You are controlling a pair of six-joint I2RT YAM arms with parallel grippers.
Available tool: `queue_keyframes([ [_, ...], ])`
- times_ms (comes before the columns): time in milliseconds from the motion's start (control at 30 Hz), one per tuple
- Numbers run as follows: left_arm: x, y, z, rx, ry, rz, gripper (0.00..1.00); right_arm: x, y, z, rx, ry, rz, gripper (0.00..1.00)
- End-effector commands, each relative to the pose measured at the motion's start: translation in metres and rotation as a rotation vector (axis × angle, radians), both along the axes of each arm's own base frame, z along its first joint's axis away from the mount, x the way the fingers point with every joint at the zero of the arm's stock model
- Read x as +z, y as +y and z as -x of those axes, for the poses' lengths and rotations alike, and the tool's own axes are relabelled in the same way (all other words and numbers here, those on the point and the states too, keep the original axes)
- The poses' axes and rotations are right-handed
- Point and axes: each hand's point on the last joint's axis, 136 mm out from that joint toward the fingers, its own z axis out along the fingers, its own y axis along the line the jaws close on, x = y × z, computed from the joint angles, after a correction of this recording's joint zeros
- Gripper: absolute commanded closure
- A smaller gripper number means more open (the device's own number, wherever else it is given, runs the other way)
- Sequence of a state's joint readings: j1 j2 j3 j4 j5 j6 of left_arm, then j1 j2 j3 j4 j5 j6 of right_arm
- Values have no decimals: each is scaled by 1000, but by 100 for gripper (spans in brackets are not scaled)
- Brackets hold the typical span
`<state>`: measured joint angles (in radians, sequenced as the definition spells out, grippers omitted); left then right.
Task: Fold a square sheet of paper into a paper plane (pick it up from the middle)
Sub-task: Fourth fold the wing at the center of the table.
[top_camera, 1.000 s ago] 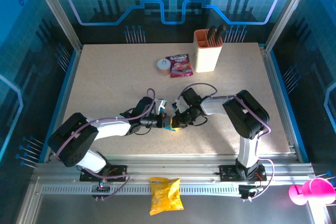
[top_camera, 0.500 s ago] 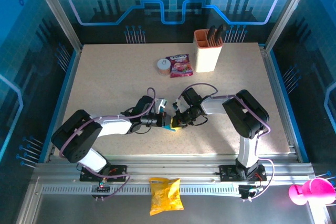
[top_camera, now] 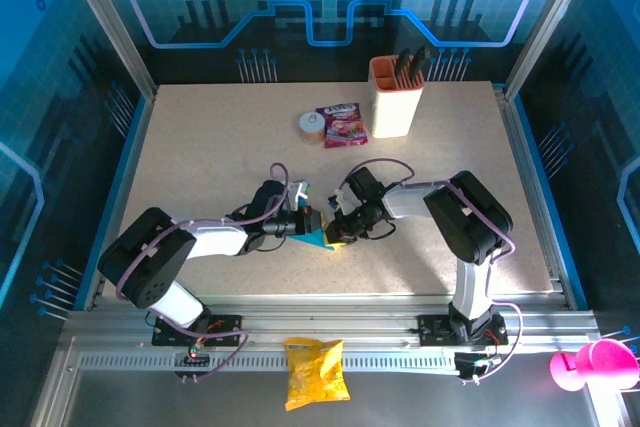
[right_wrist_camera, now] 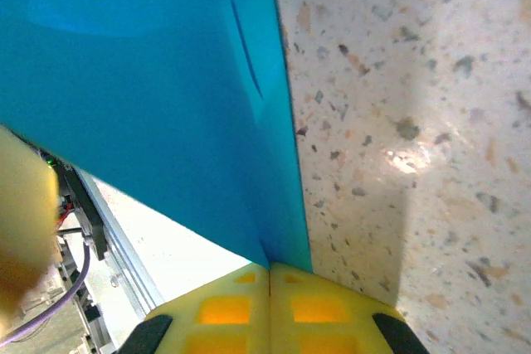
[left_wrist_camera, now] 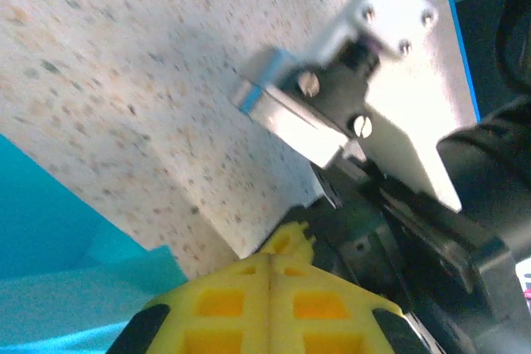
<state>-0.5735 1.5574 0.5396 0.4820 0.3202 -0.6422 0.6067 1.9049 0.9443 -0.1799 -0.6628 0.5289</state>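
Only my right fingers (right_wrist_camera: 319,308) are clenched on the square sheet of paper (right_wrist_camera: 141,80), mid-frame in the top view. I judge a fold is in hand; next I must align edges and press the crease.

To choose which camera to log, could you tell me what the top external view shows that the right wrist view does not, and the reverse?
Top external adds the beige holder cup, the pink-red snack packet and the yellow snack bag. Right wrist adds a crease in the square sheet of paper. Both share that sheet, the right gripper shut on its corner, and the table.
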Motion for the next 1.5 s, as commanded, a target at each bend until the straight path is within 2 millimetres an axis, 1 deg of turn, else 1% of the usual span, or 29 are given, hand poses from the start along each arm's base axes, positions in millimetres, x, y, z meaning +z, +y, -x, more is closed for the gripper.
queue_keyframes([
  [0, 12, 5, -11, 50, -57, 18, 100, -39, -21, 21, 11, 59, 145, 100],
  [267, 6, 7, -15, 51, -42, 5, 100, -40, -22, 22, 10, 59, 149, 100],
  [467, -5, 7, -19, 46, -27, -29, 100, -38, -21, 21, 9, 59, 145, 100],
  [667, -19, 12, -22, 62, -13, -69, 100, -36, -21, 20, 12, 55, 145, 100],
  [1000, -34, 26, -31, 117, 5, -123, 100, -37, -20, 21, 16, 58, 140, 100],
  [1467, -55, 39, -41, 172, 42, -173, 100, -36, -19, 21, 16, 59, 135, 100],
])
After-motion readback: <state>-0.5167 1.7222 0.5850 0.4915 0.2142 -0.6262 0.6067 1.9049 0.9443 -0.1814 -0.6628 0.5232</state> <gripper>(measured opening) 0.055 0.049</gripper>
